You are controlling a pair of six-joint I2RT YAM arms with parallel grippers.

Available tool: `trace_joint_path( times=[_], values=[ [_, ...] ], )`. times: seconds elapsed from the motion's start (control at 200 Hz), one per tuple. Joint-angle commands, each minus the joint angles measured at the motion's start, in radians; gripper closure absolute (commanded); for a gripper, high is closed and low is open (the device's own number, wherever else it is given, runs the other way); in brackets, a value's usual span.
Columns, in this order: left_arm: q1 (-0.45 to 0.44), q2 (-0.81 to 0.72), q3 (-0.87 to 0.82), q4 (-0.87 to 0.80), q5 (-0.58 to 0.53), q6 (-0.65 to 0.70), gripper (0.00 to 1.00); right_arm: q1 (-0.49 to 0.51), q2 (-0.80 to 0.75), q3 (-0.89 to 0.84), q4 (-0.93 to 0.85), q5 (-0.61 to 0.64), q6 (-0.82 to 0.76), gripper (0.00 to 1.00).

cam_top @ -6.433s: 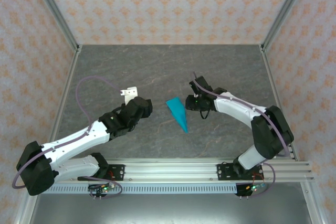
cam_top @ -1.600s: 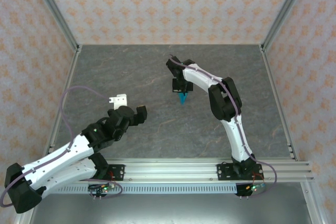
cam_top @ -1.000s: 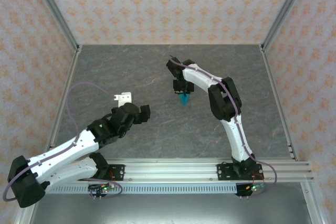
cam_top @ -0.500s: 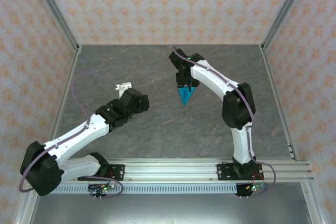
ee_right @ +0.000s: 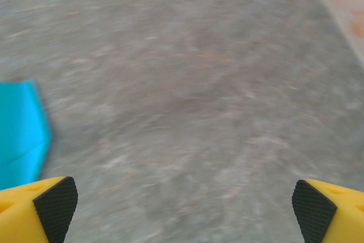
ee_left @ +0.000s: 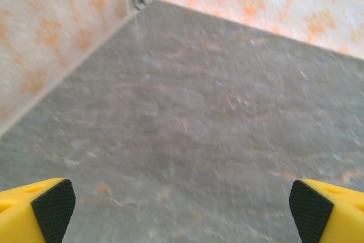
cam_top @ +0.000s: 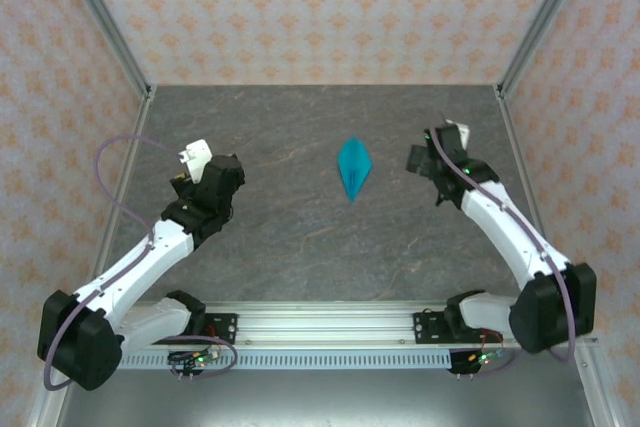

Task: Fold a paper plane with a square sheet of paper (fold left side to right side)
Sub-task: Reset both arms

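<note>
The cyan-blue paper plane (cam_top: 353, 168) lies flat on the grey table as a slim kite-shaped dart, its long point toward the near edge. Its edge shows at the left of the right wrist view as the paper plane (ee_right: 21, 132). My right gripper (cam_top: 428, 159) hovers to the right of it, apart from it, open with nothing between its yellow fingers (ee_right: 40, 209). My left gripper (cam_top: 208, 175) is far to the left, open and empty too, its black pads (ee_left: 54, 210) wide apart over bare table. No unfolded square sheet is in view.
The grey stone-patterned table (cam_top: 300, 237) is walled by patterned panels with metal posts (cam_top: 105, 22) at the back corners. An aluminium rail (cam_top: 330, 325) carrying both arm bases runs along the near edge.
My right gripper let go of the plane and swung away to the right; the plane now lies flat on the table. My left arm pulled back to the left.
</note>
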Motion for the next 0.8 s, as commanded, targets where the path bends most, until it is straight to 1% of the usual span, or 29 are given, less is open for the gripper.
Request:
trace_joint_path(
  times=[0.0,0.075,0.145,0.225,0.27,0.4,0.48,0.555,0.631,0.651,0.696,0.746,0.796],
  values=[
    [0.014,-0.008,-0.085,0.201,-0.246,0.164,0.0,-0.088,-0.074,-0.193,0.331,0.068,-0.081,0.0],
    [0.048,-0.004,-0.118,0.235,-0.25,0.183,0.0,-0.12,-0.088,-0.329,0.534,0.132,-0.118,0.0],
    [0.085,0.005,-0.154,0.277,-0.222,0.195,0.0,-0.138,-0.068,-0.408,0.686,0.148,-0.156,0.0],
    [0.118,0.027,-0.206,0.361,-0.193,0.227,0.0,-0.157,-0.023,-0.46,0.839,0.118,-0.177,0.0],
    [0.136,0.042,-0.234,0.41,-0.165,0.244,0.0,-0.167,0.032,-0.492,0.933,0.086,-0.18,0.0],
    [0.169,0.101,-0.31,0.591,-0.055,0.3,0.0,-0.183,0.134,-0.548,1.153,0.024,-0.196,0.0],
    [0.175,0.14,-0.345,0.714,0.014,0.337,0.0,-0.194,0.178,-0.556,1.207,-0.016,-0.189,0.0],
    [0.179,0.184,-0.37,0.824,0.047,0.366,0.0,-0.194,0.242,-0.571,1.295,-0.048,-0.195,0.0],
    [0.188,0.213,-0.364,0.876,0.102,0.416,0.0,-0.194,0.332,-0.565,1.38,-0.069,-0.213,0.0],
    [0.19,0.224,-0.362,0.885,0.114,0.428,0.0,-0.194,0.335,-0.555,1.361,-0.074,-0.212,0.0],
    [0.193,0.238,-0.362,0.914,0.144,0.464,0.0,-0.195,0.309,-0.508,1.226,-0.087,-0.208,0.0],
    [0.201,0.251,-0.37,0.951,0.185,0.493,0.0,-0.197,0.331,-0.524,1.295,-0.088,-0.213,0.0],
    [0.215,0.268,-0.387,1.007,0.229,0.508,0.0,-0.197,0.315,-0.509,1.237,-0.091,-0.209,0.0]
  ],
)
